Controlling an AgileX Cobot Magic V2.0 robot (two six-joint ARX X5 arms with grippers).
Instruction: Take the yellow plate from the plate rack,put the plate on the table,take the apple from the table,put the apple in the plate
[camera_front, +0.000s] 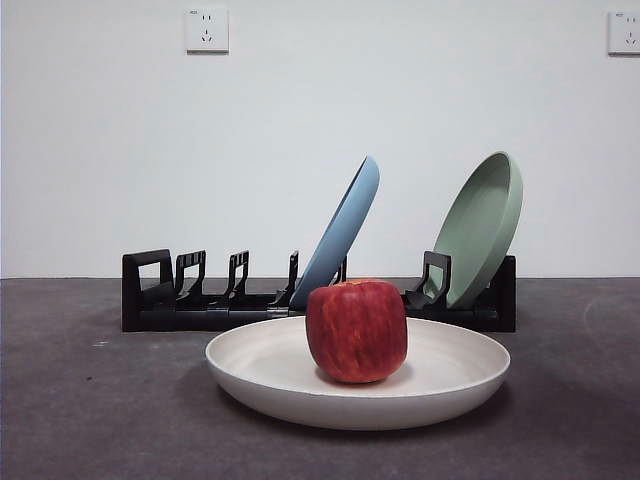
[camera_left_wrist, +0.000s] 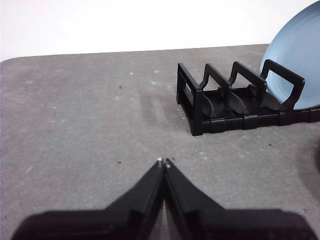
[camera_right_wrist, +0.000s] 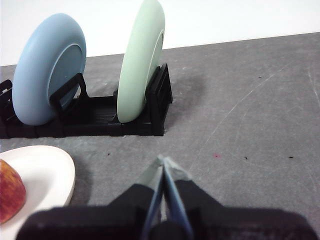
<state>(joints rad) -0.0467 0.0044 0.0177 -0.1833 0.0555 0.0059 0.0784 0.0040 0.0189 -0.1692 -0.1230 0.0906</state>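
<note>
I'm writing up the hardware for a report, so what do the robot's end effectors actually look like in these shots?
Both are matte black. The left end effector has two wedge-shaped jaws tapering to a point, with pale specks at the tips. The right end effector is the same shape, but its inner faces look bluish-grey and shiny. Each rises from a broad black body. No cables or markings show.

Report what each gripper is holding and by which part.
Nothing is held. The left gripper and right gripper are both shut and empty, above bare table.
</note>
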